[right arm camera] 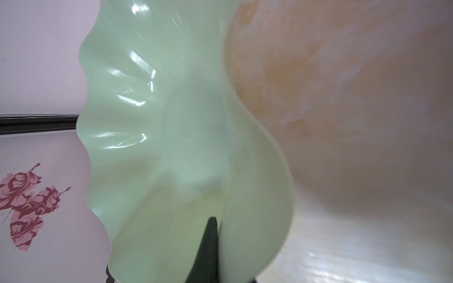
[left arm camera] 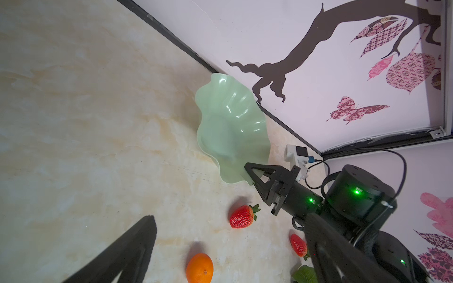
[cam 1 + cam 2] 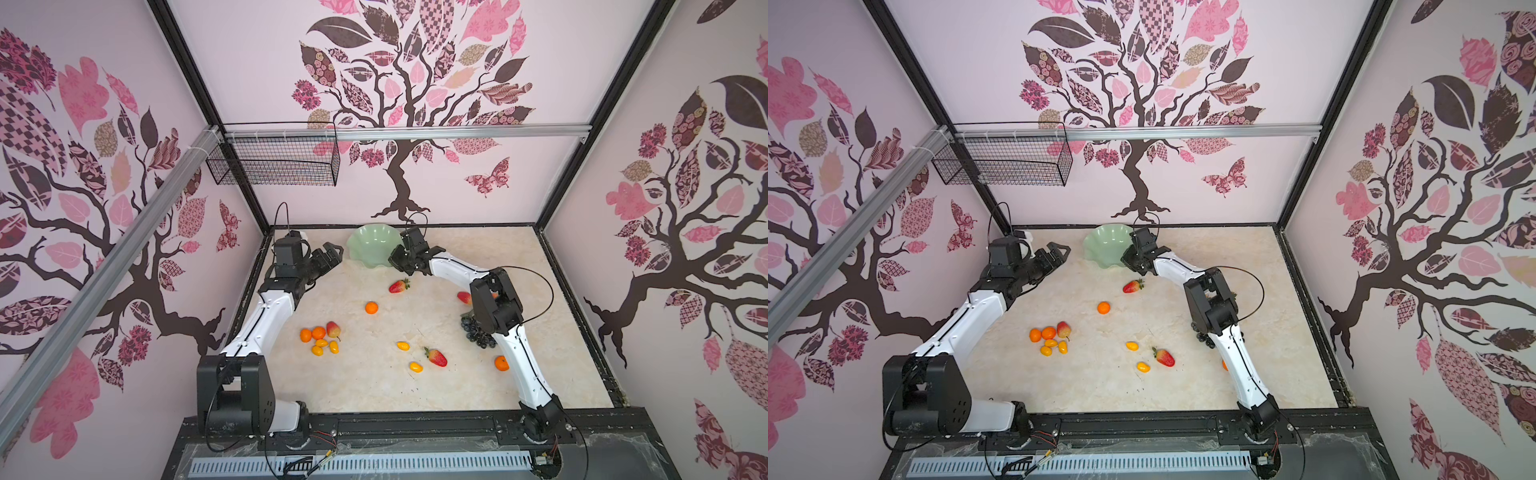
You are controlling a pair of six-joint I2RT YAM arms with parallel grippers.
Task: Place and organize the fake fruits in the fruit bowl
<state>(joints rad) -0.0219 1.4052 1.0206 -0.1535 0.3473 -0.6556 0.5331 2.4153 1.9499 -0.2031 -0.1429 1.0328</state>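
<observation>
The right gripper (image 2: 250,172) is clamped shut on the right-hand rim of the fruit bowl (image 3: 368,247), which sits at the far edge of the table (image 3: 374,386), near the back wall. The left gripper (image 3: 334,252) hovers open just left of the bowl. A strawberry (image 3: 398,286) lies near the bowl, and the other fake fruits (image 3: 318,332) are scattered closer in.

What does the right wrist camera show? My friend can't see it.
A shiny, pale mint-green plastic bowl with a wavy rim fills the picture, empty, and the right hand pinches its edge with a black finger inside. Beside it are the cream marble-look tabletop and a pink wall with a butterfly sticker.
</observation>
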